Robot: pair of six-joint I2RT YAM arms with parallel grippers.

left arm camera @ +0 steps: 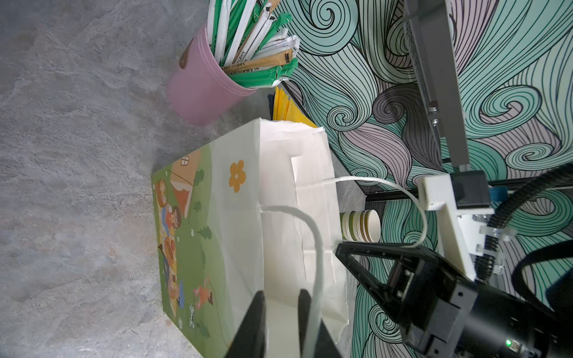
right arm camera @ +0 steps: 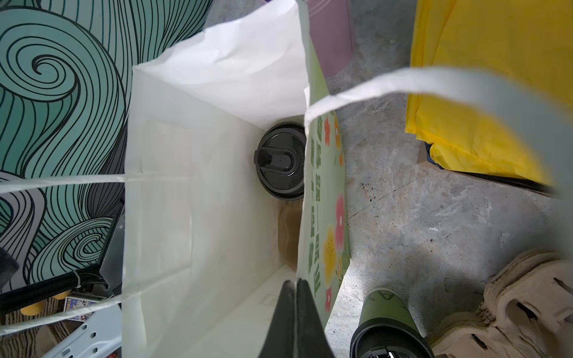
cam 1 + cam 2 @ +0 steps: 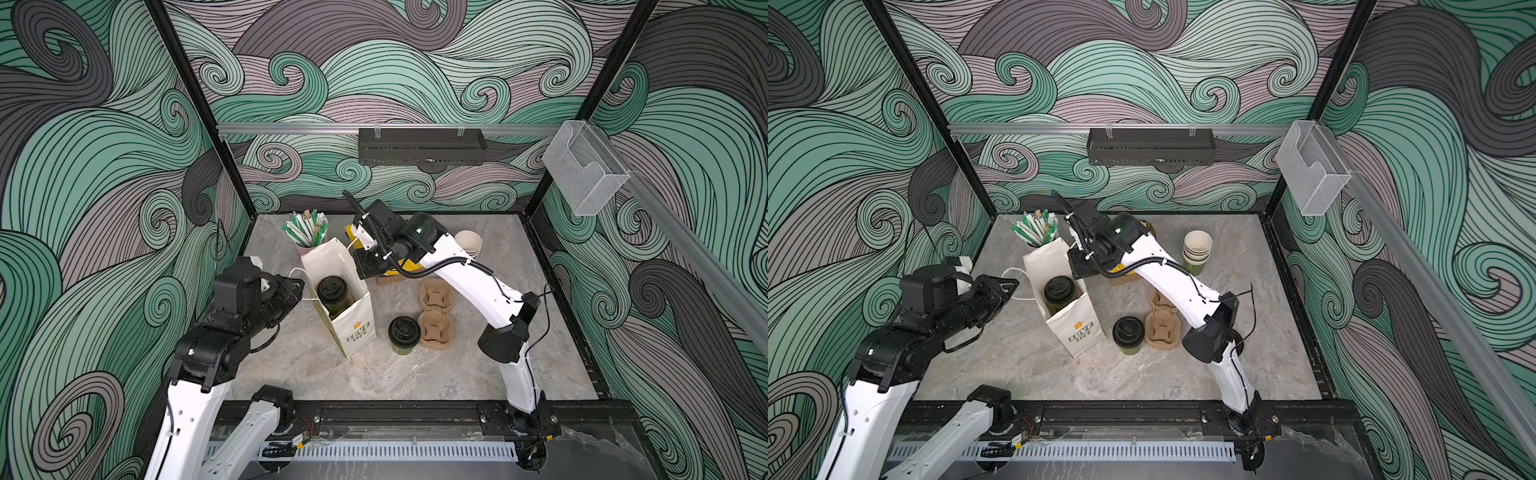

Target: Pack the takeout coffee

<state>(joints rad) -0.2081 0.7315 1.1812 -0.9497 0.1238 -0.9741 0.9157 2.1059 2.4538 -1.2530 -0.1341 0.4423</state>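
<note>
Takeout coffee (image 3: 331,289) is inside the paper bag (image 3: 357,328), upright with its black lid up, visible through the open mouth in both top views. In the right wrist view the takeout coffee (image 2: 280,159) sits against one inner wall. Bag stands upright around the middle of the desk (image 3: 374,374), slightly toward the left and rear edges.

Left gripper (image 1: 280,296) is at the bag's left side, up by the rim. Its fingers (image 1: 257,313) are a narrow gap apart and only bag paper shows through the gap. White bag handle (image 1: 316,241) runs past one finger on its outer side.

Right gripper (image 2: 296,283) is at the bag's right rim toward the rear, pointing down into the mouth. Its fingers (image 2: 282,313) are closed to a slit. The rim edge runs right up to the tips; can't tell if the paper is pinched.

Second lidded cup (image 3: 404,332) stands on the desk just right of the bag, right beside the cardboard cup carrier (image 3: 435,320). Pink cup of sachets (image 3: 307,232) is just behind the bag near the rear edge. Stack of lidless cups (image 3: 1197,249) is toward the rear-right corner, apart from the rest.
</note>
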